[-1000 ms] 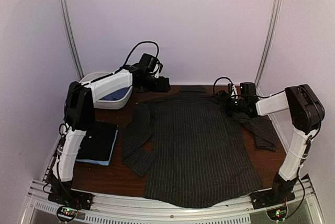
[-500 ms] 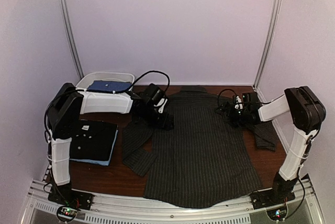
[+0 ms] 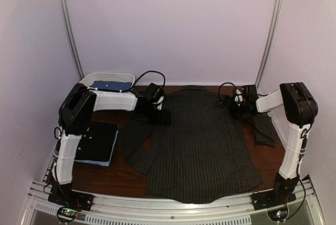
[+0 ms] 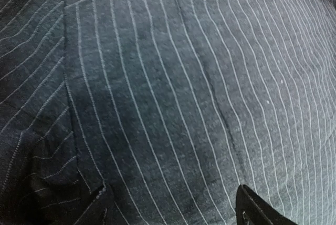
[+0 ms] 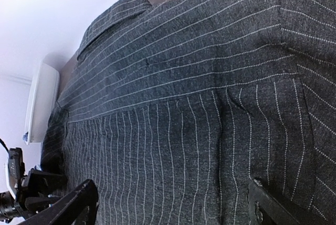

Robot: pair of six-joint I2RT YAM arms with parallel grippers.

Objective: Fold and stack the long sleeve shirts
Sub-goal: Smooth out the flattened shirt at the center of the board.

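while it lies spread flat across the worktop (image 3: pixel 105 175), collar at the far edge, the charcoal pinstriped shirt (image 3: pixel 202 141) has the left tool (image 3: pixel 160 114) low over one shoulder and the right tool (image 3: pixel 233 105) over the other. both tools are spread wide, gripping nothing. a folded black shirt (image 3: pixel 97 142) rests near the left edge.
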